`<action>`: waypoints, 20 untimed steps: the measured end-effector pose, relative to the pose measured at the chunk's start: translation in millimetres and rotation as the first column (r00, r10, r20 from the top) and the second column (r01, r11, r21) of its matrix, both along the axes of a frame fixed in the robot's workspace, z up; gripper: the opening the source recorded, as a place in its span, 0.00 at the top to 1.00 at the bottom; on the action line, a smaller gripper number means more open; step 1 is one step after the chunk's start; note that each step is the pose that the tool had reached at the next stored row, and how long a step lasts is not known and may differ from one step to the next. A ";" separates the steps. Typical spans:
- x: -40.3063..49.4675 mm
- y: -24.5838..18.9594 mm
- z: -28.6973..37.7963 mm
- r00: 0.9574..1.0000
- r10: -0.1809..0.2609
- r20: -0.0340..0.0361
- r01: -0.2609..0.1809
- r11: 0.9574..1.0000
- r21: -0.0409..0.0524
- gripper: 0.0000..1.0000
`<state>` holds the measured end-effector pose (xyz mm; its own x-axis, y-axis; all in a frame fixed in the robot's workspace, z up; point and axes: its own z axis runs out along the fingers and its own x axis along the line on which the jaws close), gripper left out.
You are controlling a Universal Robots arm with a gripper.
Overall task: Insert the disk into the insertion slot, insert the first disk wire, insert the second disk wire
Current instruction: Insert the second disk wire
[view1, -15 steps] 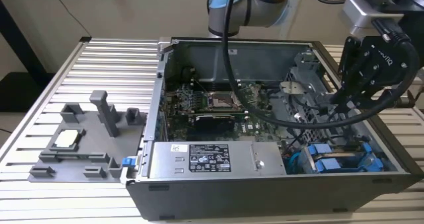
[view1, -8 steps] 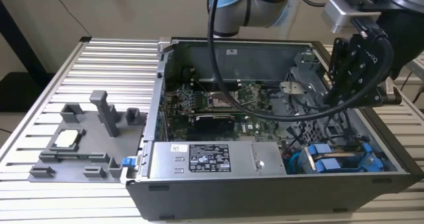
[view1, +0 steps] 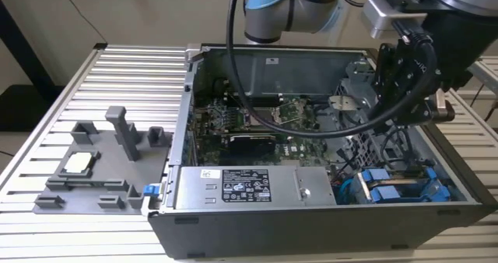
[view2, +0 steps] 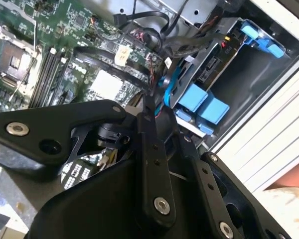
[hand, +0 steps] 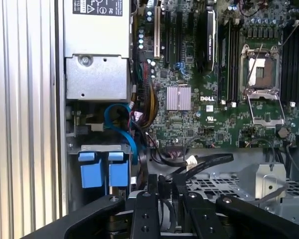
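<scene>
On the slatted bench (view1: 62,100) lies an open computer case (view1: 327,228); the gripper (view1: 406,114) hovers above its side at the exterior view's right (the fingers are nearly closed), near the insertion slot (hand: 102,148), where the blue-framed disk (view1: 389,192) sits.

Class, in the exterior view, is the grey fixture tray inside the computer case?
No, the fixture tray lies on the table beside the computer case.

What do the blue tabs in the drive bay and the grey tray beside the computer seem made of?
Blue tabs: likely moulded plastic, from the uniform bright colour and soft sheen. Grey tray: probably matte plastic, from its even dull grey.
</scene>
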<state>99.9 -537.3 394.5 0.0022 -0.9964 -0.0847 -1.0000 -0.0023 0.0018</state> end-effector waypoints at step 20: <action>-10.7 6.2 -13.5 0.993 0.091 0.072 -0.090 0.996 -0.026 0.73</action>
